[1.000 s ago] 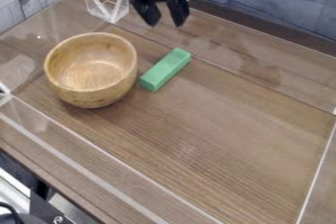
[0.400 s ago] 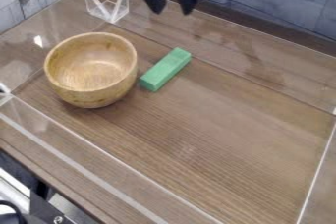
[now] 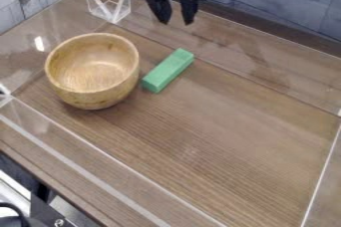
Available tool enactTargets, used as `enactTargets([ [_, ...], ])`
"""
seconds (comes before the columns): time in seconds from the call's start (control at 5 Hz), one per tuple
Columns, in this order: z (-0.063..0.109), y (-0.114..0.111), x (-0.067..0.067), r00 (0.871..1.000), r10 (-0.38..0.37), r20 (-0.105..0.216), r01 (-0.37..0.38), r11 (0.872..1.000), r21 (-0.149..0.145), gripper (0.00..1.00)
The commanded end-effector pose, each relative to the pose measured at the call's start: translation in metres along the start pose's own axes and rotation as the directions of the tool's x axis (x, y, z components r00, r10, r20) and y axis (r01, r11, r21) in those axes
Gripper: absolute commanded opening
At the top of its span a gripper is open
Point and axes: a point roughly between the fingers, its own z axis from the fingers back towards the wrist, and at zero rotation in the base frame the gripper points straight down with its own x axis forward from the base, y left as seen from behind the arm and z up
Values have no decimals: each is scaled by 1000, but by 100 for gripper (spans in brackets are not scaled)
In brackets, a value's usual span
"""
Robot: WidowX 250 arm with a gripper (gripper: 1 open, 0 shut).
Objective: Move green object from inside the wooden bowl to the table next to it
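The green object [image 3: 168, 70] is a flat bright green bar lying on the table [image 3: 226, 131] just right of the wooden bowl [image 3: 92, 70], close to its rim but apart from it. The round tan bowl holds nothing that I can see. My black gripper [image 3: 174, 13] hangs above the table's far edge, well behind the green bar. Its two fingers point down with a gap between them and nothing in it.
Low clear plastic walls [image 3: 173, 193] run along the table's edges. A clear plastic bracket [image 3: 107, 6] stands at the back left, near the gripper. The right half of the tabletop is bare wood grain.
The gripper has risen and drifted a little right at the back of the table, and its fingers stand somewhat closer together. The green bar and the bowl have not moved.
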Motion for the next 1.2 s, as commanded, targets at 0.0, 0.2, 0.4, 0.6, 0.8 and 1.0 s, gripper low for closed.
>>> enactTargets([
  [0.0,25,-1,17,995,-86,45,87,996,-11,100],
  [0.2,29,7,24,986,-165,29,165,986,-23,100],
  [0.4,19,-1,17,983,-182,14,182,983,-11,100],
  [0.6,8,-11,8,978,-207,3,207,978,2,100],
  [0.8,13,1,13,986,-166,13,165,986,18,100],
  [1.0,19,12,22,992,-126,26,125,992,32,100],
])
